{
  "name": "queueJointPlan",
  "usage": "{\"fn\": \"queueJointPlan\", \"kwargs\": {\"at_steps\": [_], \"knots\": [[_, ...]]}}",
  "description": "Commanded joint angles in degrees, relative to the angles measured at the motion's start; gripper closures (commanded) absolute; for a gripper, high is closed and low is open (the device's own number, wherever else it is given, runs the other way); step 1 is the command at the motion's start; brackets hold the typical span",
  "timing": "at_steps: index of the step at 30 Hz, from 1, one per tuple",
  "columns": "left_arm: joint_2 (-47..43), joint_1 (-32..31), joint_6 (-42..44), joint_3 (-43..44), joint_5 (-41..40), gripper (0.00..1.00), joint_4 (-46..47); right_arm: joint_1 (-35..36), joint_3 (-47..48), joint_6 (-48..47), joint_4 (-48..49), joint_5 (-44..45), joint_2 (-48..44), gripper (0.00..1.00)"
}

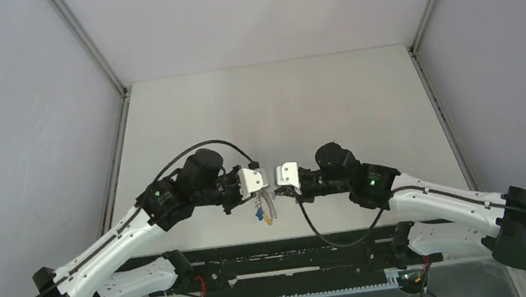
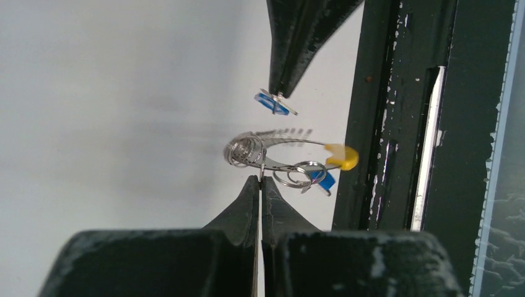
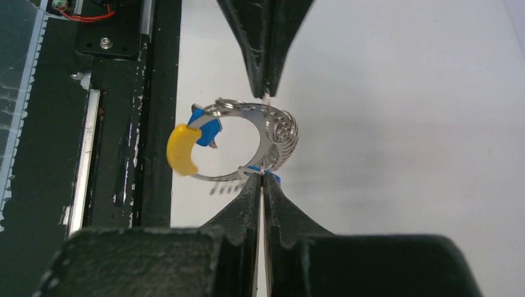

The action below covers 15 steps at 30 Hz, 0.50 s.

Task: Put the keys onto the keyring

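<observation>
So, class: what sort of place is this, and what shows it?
Most likely a robotics lab test cell: plain grey walls enclosing a white table, and two robot arms bolted to a black rail at its near edge.

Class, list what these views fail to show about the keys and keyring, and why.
1. Top view: keyring and keys too small to separate.
2. Right wrist view: held key mostly hidden by right gripper fingers.
3. Left wrist view: whether held key touches keyring, depth unclear.
</observation>
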Motion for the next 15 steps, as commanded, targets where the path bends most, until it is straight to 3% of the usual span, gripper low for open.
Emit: {"fn": "queueJointPlan", "kwargs": {"at_steps": [1,15], "knots": [[-0.94,-0.19,1.27,1.84,0.67,1.0,3.87,2.29,1.48,-4.49,4.63,0.6,-1.51,1.0],[-3.73,-0.16,1.34,-1.5,1.56,1.0,6.39,4.57,1.45,-7.14,6.95,5.99,-0.29,1.0]]}}
